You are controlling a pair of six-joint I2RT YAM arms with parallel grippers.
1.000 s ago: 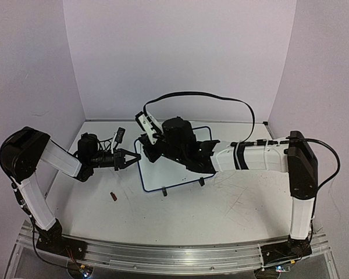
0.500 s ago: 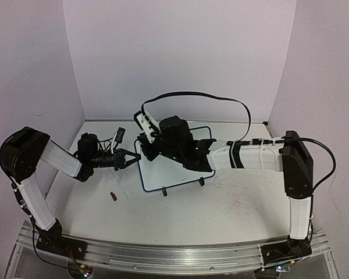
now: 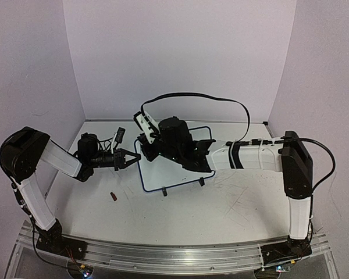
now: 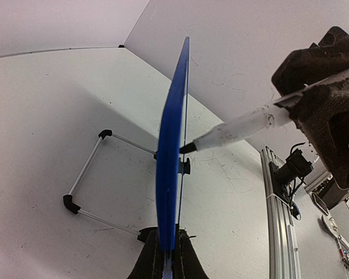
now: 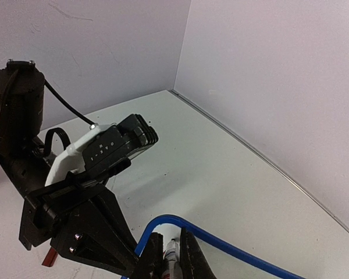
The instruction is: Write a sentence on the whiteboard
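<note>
Whiteboard (image 3: 163,173) stands on its feet, rim pinched in the left gripper (image 4: 167,254) — braced, I'd say, against the writing push; the right gripper (image 5: 170,256) clenches a marker (image 4: 238,129), tip touching the board face just ahead.

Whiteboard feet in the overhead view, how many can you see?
2. One foot sits on the whiteboard's near edge toward the left; the other foot is further right on that edge. More may hide beneath the right arm.

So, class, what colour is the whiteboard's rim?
Blue; the whiteboard rim shows clearest in the left wrist view.
</note>
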